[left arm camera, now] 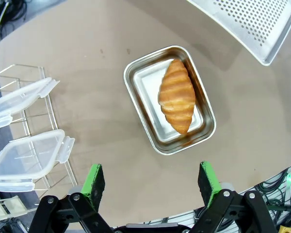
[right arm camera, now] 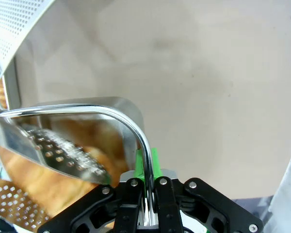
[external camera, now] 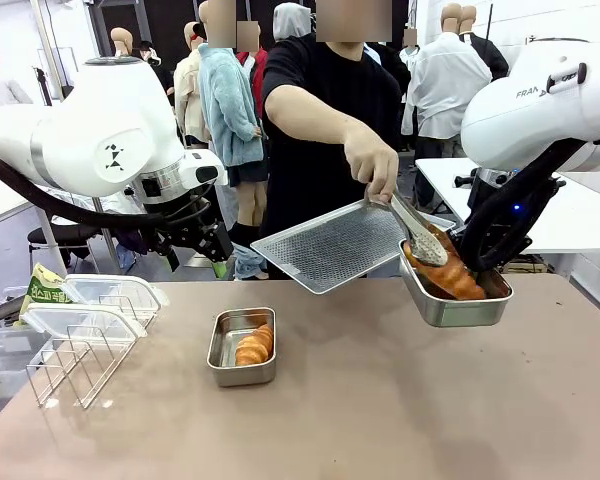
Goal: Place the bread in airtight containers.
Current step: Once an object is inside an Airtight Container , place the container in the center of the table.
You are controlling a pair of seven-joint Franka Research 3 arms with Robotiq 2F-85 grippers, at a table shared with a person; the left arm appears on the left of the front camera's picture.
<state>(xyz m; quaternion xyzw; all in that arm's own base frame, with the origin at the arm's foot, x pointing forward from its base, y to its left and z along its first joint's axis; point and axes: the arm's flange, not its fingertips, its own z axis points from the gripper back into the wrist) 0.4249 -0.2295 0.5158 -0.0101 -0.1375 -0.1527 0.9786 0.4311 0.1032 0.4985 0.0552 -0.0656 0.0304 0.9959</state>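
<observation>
Clamping rounded rim of steel tub (external camera: 460,312): right gripper (right arm camera: 146,160), fingers pinched tight; tub held mid-right of frame above brown table (external camera: 380,420). Person's hand (external camera: 372,160) presses perforated metal tongs (external camera: 417,235) on ridged golden croissant (external camera: 452,280) inside. Perforated flat tray (external camera: 330,245) tilted, centre. Left gripper (left arm camera: 151,178): green pads wide apart, empty, above second tub (external camera: 242,377), lower centre, holding flaky crescent second croissant (external camera: 255,345). Translucent lids (external camera: 85,322) on wire rack (external camera: 65,365), lower left.

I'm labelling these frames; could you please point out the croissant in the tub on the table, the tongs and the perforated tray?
croissant (left arm camera: 176,96): left wrist view, middle of its crust.
tongs (external camera: 412,228): front view, midway along the metal arms.
perforated tray (external camera: 330,245): front view, bare middle of its floor.
</observation>
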